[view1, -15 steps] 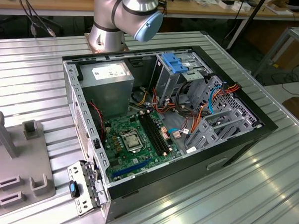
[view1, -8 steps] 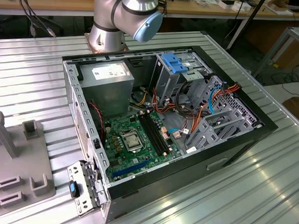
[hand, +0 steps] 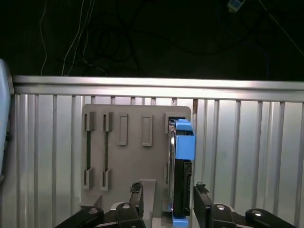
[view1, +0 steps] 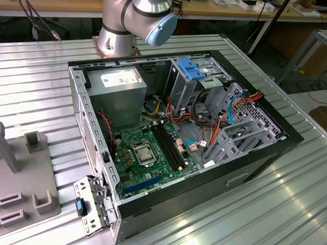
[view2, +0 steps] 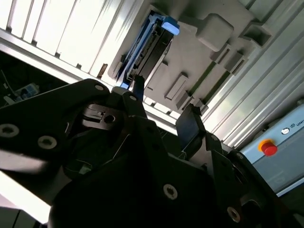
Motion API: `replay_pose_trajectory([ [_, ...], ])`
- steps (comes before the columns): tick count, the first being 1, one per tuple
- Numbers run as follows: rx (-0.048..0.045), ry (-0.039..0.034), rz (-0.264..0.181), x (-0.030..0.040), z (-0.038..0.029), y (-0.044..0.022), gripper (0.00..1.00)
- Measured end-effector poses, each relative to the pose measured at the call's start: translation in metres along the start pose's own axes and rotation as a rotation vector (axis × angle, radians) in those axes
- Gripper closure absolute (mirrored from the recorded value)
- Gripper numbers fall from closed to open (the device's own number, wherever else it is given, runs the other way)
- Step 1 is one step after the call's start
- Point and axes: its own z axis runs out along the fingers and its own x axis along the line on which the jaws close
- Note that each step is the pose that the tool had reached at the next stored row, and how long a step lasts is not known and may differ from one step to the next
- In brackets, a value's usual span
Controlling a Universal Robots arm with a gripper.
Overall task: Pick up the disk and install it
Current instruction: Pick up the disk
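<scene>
We find the disk (hand: 184, 145), a flat grey metal hard drive in a bright blue plastic carrier. It stands on edge in a slot of the pale grey plastic holder (hand: 128, 166) on the ribbed aluminium table (hand: 247, 156), which presents its flat faces for a grasp. The black two-finger gripper (hand: 167, 194) hangs above it with its fingers spread apart, aligned to either side and touching nothing. The open black computer case (view1: 270, 154) sits near the holder.

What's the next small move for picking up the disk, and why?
Probably ease the gripper toward the disk: it stands on edge in the grey holder, and the open fingers frame it without touching it.
</scene>
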Motion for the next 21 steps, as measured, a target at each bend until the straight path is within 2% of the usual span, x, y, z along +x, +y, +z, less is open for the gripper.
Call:
replay_pose_trajectory([
  [1, 0.0042, 0.0004, 0.0, -0.0008, 0.0014, 0.0052, 0.46],
  [2, 0.0042, 0.0006, 0.001, -0.0022, 0.0027, 0.0088, 0.46],
  [3, 0.0039, 0.0006, 0.002, -0.0029, 0.0035, 0.0102, 0.46],
  [4, 0.0013, 0.0007, 0.005, -0.0035, 0.0051, 0.0116, 0.46],
  [5, -0.0059, 0.0007, 0.009, -0.0038, 0.0081, 0.0129, 0.46],
  [6, -0.0088, 0.0008, 0.01, -0.004, 0.0104, 0.0136, 0.46],
  [9, -0.0097, 0.0003, 0.004, -0.0048, 0.0192, 0.0174, 0.46],
  [14, -0.0105, 0.0001, 0.001, -0.0056, 0.0266, 0.0235, 0.46],
  [17, -0.013, 0.0002, 0.001, -0.0068, 0.0304, 0.0245, 0.46],
  [21, -0.0155, -0.0001, 0.001, -0.0125, 0.037, 0.0255, 0.46],
])
